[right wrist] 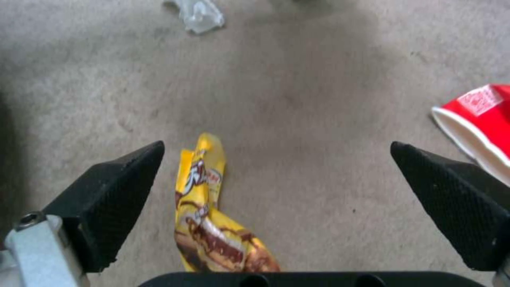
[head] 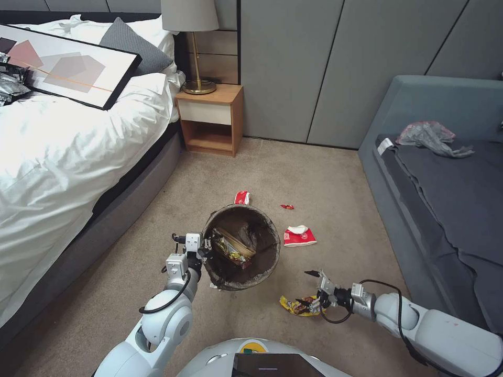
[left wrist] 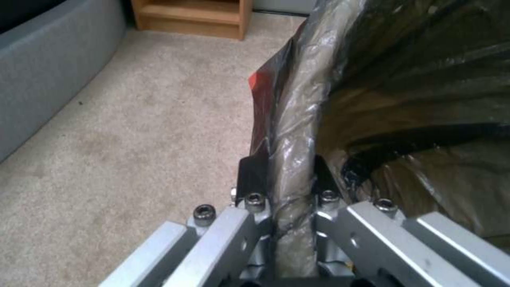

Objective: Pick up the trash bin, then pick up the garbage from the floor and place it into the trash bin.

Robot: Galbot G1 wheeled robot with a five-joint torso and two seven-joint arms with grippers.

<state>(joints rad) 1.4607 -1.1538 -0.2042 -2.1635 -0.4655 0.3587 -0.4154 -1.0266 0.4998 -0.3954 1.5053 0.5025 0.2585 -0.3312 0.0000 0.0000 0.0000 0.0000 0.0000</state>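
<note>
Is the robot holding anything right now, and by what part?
The left gripper pinches the trash bin by its bag-lined rim; the right gripper is open, holding nothing.

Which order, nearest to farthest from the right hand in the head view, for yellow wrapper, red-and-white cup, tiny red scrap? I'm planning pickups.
From the right hand:
1. Yellow wrapper, on the carpet right beside it.
2. Red-and-white cup, ahead, right of the trash bin.
3. Tiny red scrap, beyond the cup.

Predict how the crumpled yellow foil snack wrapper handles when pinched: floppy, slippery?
The crumpled yellow foil snack wrapper probably flops: it lies creased and flat on the carpet. Its glossy film may slip between the open right gripper pads. Likely very light.
</note>
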